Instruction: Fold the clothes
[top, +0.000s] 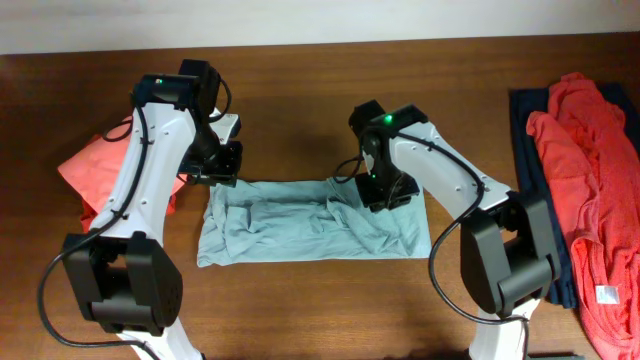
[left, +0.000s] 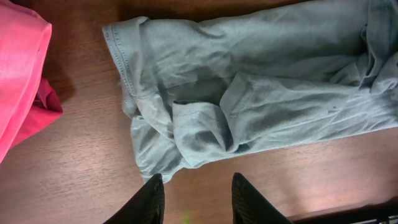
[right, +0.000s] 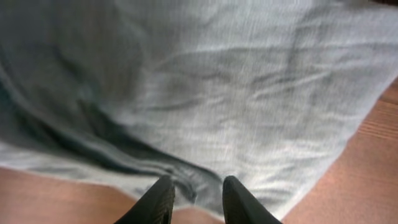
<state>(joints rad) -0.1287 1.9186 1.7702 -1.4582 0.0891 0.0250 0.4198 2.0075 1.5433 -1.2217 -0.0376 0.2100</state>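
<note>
The clothes' pale grey-blue shirt (top: 310, 228) lies folded into a long rumpled strip across the middle of the table. My left gripper (top: 222, 160) hovers at the strip's far left corner. In the left wrist view it (left: 196, 183) is open, with bare wood between its fingers and the shirt's (left: 261, 93) edge just beyond the left fingertip. My right gripper (top: 385, 190) is over the strip's far right part. In the right wrist view it (right: 198, 185) stands open just above a creased edge of the shirt (right: 249, 93), gripping nothing.
A coral-red garment (top: 88, 168) lies at the left under my left arm and shows in the left wrist view too (left: 18, 68). An orange-red pile (top: 590, 170) on a dark navy garment (top: 530, 160) fills the right edge. The wooden table (top: 300, 310) surrounds the shirt.
</note>
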